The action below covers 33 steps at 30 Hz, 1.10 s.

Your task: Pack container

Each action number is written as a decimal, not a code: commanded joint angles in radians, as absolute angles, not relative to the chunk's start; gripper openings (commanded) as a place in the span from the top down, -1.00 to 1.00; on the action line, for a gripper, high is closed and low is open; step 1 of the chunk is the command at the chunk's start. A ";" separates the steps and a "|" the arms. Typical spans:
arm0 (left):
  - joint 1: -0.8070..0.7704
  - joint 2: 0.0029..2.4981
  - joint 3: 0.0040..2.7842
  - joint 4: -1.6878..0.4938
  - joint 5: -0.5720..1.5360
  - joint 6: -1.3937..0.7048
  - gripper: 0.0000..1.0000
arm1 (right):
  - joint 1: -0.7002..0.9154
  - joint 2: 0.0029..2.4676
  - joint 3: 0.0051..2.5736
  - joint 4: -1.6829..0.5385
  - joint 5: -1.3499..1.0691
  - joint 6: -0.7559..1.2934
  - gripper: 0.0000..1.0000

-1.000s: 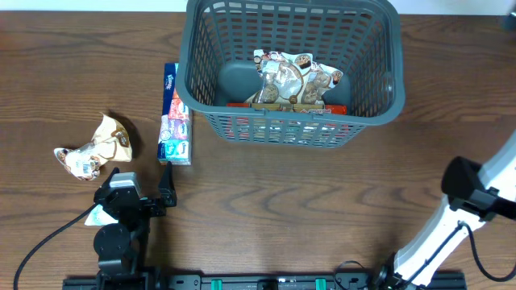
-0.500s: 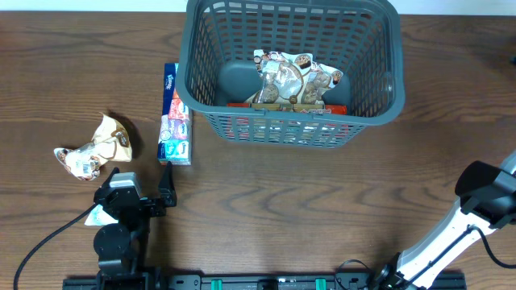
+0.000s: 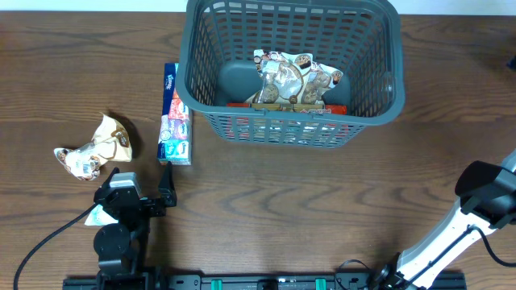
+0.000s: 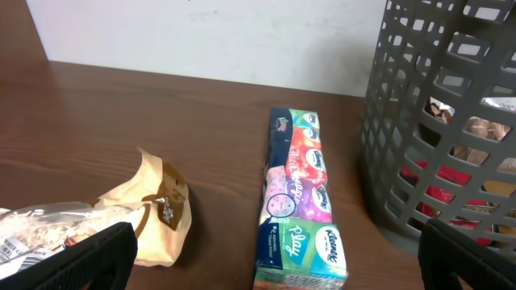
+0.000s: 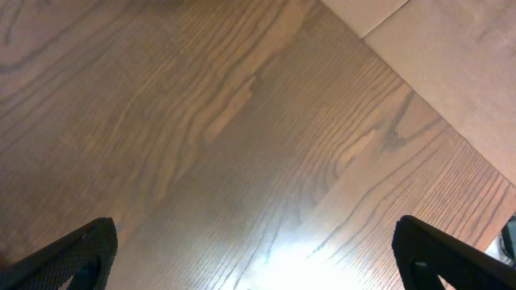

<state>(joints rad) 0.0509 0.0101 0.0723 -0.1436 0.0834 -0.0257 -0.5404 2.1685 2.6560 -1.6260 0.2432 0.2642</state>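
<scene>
The dark grey lattice basket (image 3: 379, 89) stands at the back centre and holds a cookie bag (image 3: 294, 79) and red packets. It also shows in the left wrist view (image 4: 435, 121). A Kleenex tissue pack (image 3: 175, 115) lies left of the basket; it also shows in the left wrist view (image 4: 300, 197). A tan crumpled packet (image 3: 111, 135) and a clear snack packet (image 3: 76, 163) lie further left. My left gripper (image 4: 274, 262) is open and empty, in front of the tissue pack. My right gripper (image 5: 258, 254) is open and empty over bare table at the right edge.
The table's right edge and the floor beyond show in the right wrist view (image 5: 451, 72). The left arm's gripper and wrist sit at the front left, with a cable trailing left. The right arm (image 3: 451, 234) rises at the front right.
The right arm moved further right toward the table's edge between the earliest frame and half a second ago, then stayed still. Nothing else moved.
</scene>
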 commanded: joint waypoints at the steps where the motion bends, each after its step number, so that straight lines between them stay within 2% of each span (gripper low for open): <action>1: 0.056 0.003 0.043 -0.122 0.094 -0.027 -0.97 | -0.543 2.166 2.652 -1.627 0.250 0.284 -0.99; 7: 0.056 0.003 0.046 0.009 0.129 -0.031 -0.97 | -0.543 2.166 2.652 -1.627 0.250 0.284 -0.99; 12: 0.056 0.032 0.089 0.005 0.149 -0.039 -0.97 | -0.544 2.166 2.652 -1.627 0.250 0.284 -0.99; 16: 0.056 0.157 0.201 -0.011 0.121 0.026 -0.97 | -0.543 2.166 2.652 -1.627 0.250 0.284 -0.99; 20: 0.056 0.424 0.414 -0.147 0.040 0.140 -0.97 | -0.544 2.166 2.652 -1.627 0.250 0.284 -0.98; 24: 0.056 0.735 0.710 -0.355 0.001 0.153 -0.97 | -0.543 2.166 2.652 -1.627 0.250 0.284 -0.98; 29: 0.056 1.020 0.990 -0.598 0.136 0.153 -0.97 | -0.543 2.166 2.652 -1.627 0.250 0.284 -0.99; 33: 0.056 1.138 1.030 -0.612 0.229 0.139 -0.98 | -0.543 2.166 2.652 -1.627 0.250 0.284 -0.99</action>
